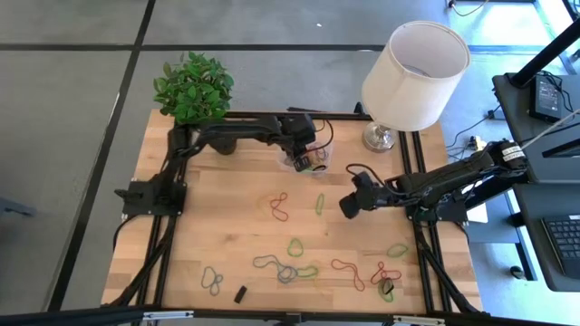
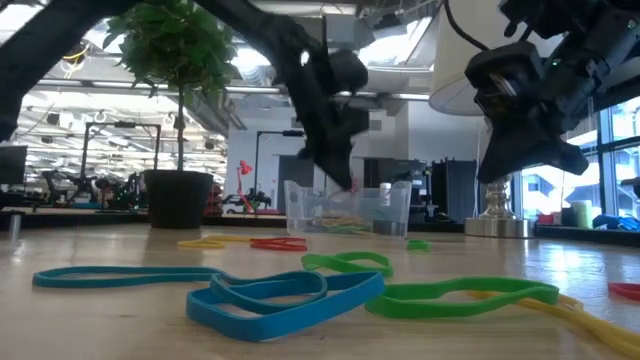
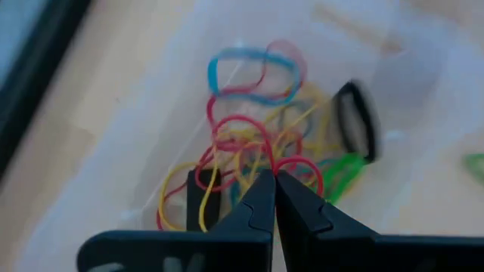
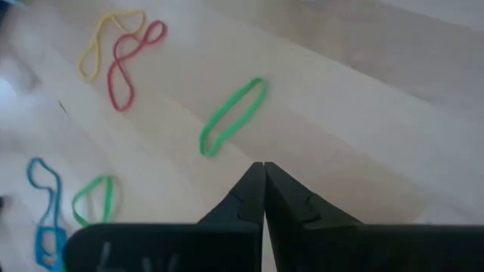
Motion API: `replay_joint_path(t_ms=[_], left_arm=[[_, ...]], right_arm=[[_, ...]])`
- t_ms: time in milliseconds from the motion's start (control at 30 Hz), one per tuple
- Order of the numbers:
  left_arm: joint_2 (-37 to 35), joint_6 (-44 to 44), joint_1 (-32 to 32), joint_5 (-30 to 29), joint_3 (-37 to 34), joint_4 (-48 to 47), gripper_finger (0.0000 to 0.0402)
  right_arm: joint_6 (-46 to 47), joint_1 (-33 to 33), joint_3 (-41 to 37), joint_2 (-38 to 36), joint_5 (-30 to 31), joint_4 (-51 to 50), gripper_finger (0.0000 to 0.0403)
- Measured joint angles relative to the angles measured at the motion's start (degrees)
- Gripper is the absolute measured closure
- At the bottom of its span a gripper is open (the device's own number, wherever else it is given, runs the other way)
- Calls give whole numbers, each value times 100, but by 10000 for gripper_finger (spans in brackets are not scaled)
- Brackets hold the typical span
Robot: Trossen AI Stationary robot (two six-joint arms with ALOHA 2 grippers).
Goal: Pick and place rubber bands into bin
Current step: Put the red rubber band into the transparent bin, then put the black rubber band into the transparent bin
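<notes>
The bin [image 1: 306, 163] is a small clear tray near the table's far edge, and it holds a tangle of red, yellow, blue, green and black rubber bands [image 3: 249, 72]. My left gripper [image 3: 272, 177] is over the bin [image 2: 345, 210], pointing down into it, shut on a red band. My right gripper [image 1: 349, 205] hovers shut above the table's middle right, beside a loose green band [image 4: 233, 115]. It touches nothing. Several more bands [image 1: 290, 269] lie flat on the near half of the table. My left gripper pinches a red rubber band [image 3: 261, 155] between its two fingertips, coming from above and pointing down into the bin. The band's loops spread to either side of the tips, over the pile in the bin. I cannot tell whether it hangs free or rests on that pile.
A potted plant [image 1: 193, 86] stands at the far left corner and a lamp [image 1: 412, 72] at the far right, close to the bin. A small black block [image 1: 241, 293] lies near the near edge. Black frame rails [image 1: 168, 235] run along both sides of the table.
</notes>
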Motion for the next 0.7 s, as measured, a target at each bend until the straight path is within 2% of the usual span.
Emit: replay_joint_path(t_ms=[200,300,400,567,700], left_arm=[[382,1,195,40,0,93,400],[417,-10,266,346,0,86,393],[417,-89,295,676,0,52,365],[415,-190,293,674,0,52,310],[245,-242,295,624,0,38,283]], right_arm=[[308,1,0,0,0,27,391],[328,0,0,0,0,27,391],[326,0,0,0,66,25,391],[301,-7,0,0,295,23,391],[203,-5,0,0,297,10,391]])
